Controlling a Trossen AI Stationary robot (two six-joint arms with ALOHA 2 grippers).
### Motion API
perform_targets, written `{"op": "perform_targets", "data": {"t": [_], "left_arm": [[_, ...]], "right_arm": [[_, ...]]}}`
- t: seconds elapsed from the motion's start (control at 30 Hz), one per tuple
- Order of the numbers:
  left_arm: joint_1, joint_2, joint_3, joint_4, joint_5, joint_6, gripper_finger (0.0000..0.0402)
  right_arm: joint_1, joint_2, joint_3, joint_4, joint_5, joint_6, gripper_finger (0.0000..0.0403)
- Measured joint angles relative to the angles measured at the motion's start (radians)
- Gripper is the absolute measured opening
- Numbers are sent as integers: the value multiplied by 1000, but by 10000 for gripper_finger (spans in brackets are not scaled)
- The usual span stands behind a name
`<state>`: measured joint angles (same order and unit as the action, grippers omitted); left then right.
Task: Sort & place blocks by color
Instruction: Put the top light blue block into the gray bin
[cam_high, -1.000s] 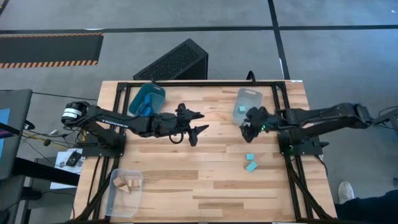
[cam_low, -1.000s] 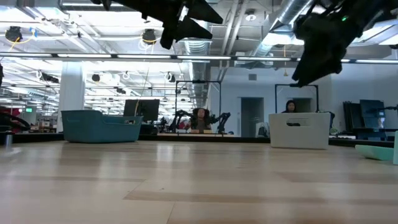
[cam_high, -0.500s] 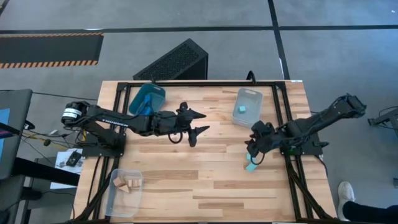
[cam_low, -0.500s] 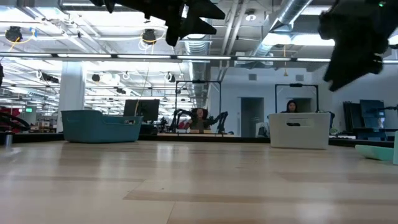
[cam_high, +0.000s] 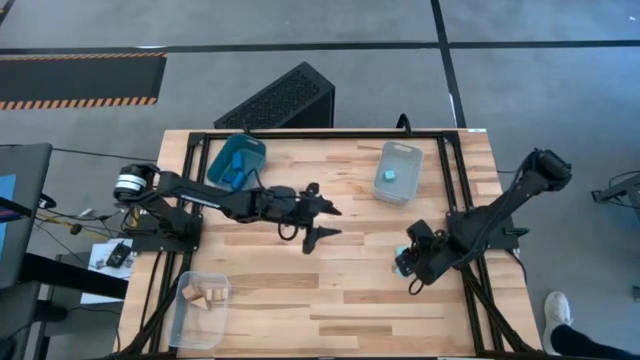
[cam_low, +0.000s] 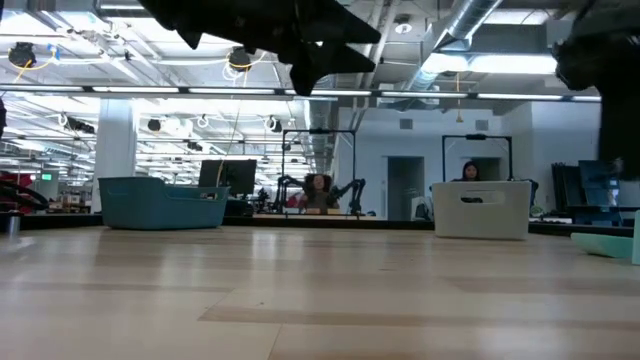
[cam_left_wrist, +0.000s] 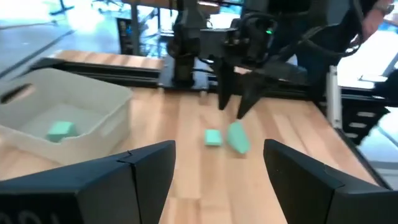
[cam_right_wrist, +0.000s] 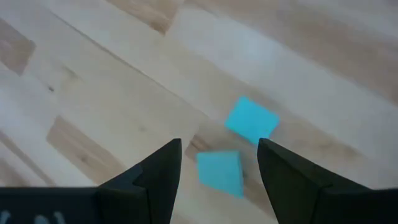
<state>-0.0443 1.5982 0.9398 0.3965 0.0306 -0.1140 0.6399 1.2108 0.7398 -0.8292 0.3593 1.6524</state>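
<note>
Worktop (cam_high: 330, 290) pale wood planks, smooth w/ low sheen; cyan blocks (cam_right_wrist: 251, 120) matt, flat-faced; clear bin (cam_high: 396, 172) translucent plastic, teal bin (cam_high: 238, 158) glossy plastic; frame (cam_high: 300, 134) black metal

Low view: right arm (cam_low: 600, 60) cut off by the picture's edge, its gripper only partly seen. High view: right gripper (cam_high: 412, 268) covers most of the cyan blocks (cam_high: 400, 268). Contents of teal bin (cam_high: 236, 160): blue blocks.
</note>
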Motion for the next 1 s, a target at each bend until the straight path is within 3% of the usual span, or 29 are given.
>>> {"op": "perform_targets", "data": {"t": [0.2,0.37,0.73,1.0], "left_arm": [[-28,25,0,-9,7,2,233],[-34,25,0,-78,-20,14,233],[-34,25,0,-125,-16,8,233],[-36,25,0,-148,-16,-12,233]], "right_arm": [[22,91,0,20,-106,155,233],[10,145,0,10,-119,199,233],[-119,242,0,47,-122,71,233],[-166,250,-13,58,-131,67,232]]}}
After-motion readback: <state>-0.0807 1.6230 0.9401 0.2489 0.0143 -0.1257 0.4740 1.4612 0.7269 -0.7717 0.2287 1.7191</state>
